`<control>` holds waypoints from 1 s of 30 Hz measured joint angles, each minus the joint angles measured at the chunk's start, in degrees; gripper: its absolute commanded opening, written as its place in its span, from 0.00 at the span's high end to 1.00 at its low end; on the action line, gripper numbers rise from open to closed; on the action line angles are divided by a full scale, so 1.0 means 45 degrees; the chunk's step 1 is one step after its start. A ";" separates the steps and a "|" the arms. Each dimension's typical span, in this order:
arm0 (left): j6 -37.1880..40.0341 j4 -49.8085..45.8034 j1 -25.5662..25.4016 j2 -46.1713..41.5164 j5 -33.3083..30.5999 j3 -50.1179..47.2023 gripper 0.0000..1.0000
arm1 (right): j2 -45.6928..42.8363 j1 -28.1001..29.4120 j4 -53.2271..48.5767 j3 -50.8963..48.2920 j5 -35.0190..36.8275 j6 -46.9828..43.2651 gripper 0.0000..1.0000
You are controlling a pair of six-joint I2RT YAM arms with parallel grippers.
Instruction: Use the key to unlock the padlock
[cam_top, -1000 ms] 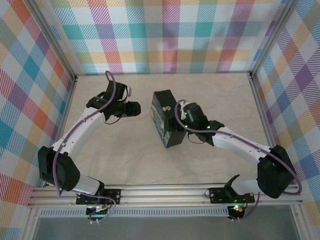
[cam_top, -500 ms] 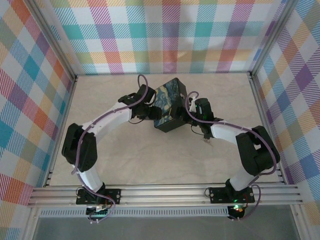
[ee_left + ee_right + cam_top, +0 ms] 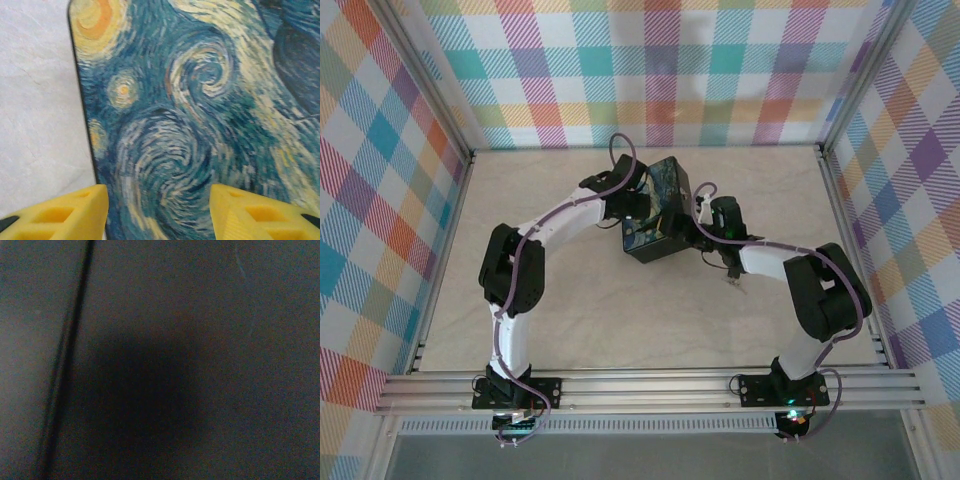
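Right, your left gripper (image 3: 157,192) hangs over the painted lid of the box (image 3: 665,188), yellow fingers (image 3: 55,212) apart. Your right gripper (image 3: 708,228) sits close against its dark side, and I cannot tell whether the jaws are apart. The key (image 3: 733,284) lies on the table (image 3: 600,300) beside your right forearm.

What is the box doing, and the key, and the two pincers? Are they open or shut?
Black box, tilted on the table, painted lid facing up, looks shut.
Key, probably this tiny pale piece: lying loose on the table, not held.
Left pincer, open just over the painted lid, holding nothing.
Right pincer, close against the box's dark side; open or shut, hard to tell.
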 measured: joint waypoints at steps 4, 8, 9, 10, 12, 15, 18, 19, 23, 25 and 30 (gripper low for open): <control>-0.0010 0.0432 0.0058 0.0306 -0.0204 -0.0063 0.46 | -0.0005 -0.0529 -0.0160 -0.0029 -0.0427 0.0029 0.00; -0.0121 0.1239 0.0068 0.0350 0.0015 -0.0437 0.46 | -0.0010 -0.1015 -0.0141 -0.0126 -0.0899 0.0350 0.00; -0.0262 0.1554 0.0083 0.0350 0.0151 -0.0573 0.46 | -0.0010 -0.1166 -0.0141 -0.0146 -0.1020 0.0457 0.00; -0.0330 0.1763 0.0107 0.0350 0.0262 -0.0670 0.46 | -0.0010 -0.1282 -0.0151 -0.0146 -0.1107 0.0578 0.00; -0.0476 0.2229 0.0165 0.0364 0.0457 -0.0826 0.46 | -0.0010 -0.1545 -0.0146 -0.0146 -0.1268 0.0831 0.00; -0.0636 0.2623 0.0228 0.0466 0.0656 -0.0874 0.47 | -0.0010 -0.1889 -0.0131 -0.0146 -0.1462 0.1112 0.00; -0.0695 0.2943 0.0267 0.0520 0.0777 -0.0947 0.47 | -0.0010 -0.2035 -0.0146 -0.0146 -0.1632 0.1151 0.00; -0.0704 0.2973 0.0287 0.0520 0.0831 -0.0957 0.47 | -0.0010 -0.2074 -0.0185 -0.0141 -0.1681 0.1146 0.00; -0.0782 0.2992 0.0345 0.0529 0.0937 -0.0952 0.47 | -0.0010 -0.2093 -0.0709 0.0015 -0.1787 0.0996 0.00; -0.0835 0.2963 0.0379 0.0549 0.0928 -0.0918 0.47 | -0.0010 -0.2093 -0.0971 0.0058 -0.1763 0.0850 0.00; -0.0831 0.2599 0.0461 0.0699 0.0801 -0.0656 0.47 | 0.0068 -0.2093 -0.1758 0.0151 -0.1671 0.0257 0.00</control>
